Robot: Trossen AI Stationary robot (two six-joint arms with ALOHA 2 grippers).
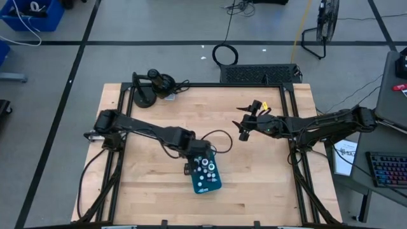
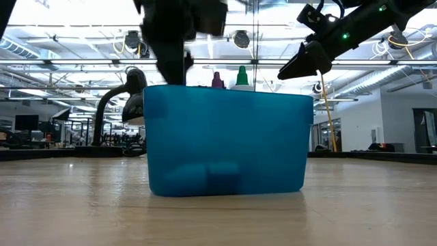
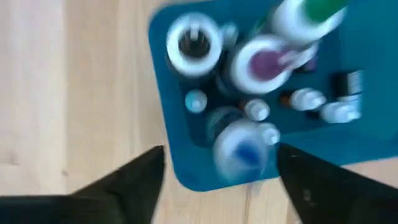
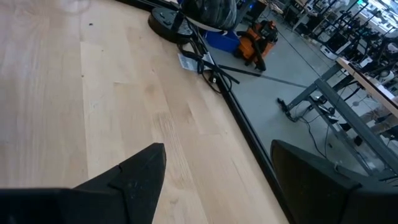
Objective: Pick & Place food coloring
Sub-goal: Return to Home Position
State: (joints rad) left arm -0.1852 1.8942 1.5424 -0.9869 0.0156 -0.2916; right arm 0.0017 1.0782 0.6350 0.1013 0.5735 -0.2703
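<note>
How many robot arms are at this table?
2. The left arm reaches the blue bin, left gripper open above the food coloring bottles; the right arm hangs right of it, right gripper open over bare table. No third shows.

1. The tabletop (image 1: 267,184) is made of pale wood planks, with a black frame (image 1: 210,84) running along its far edge and sides.
2. A blue bin (image 1: 207,187) stands on the wood directly below the left hand (image 3: 221,152), turned a little askew to the tabletop's edges.
3. A black desk lamp (image 1: 144,97) sits on its round base at the far corner, well beyond the left hand and well apart from the bin.
4. The right hand (image 4: 217,148) hangs over plain wood, with the bin well off to its side.
</note>
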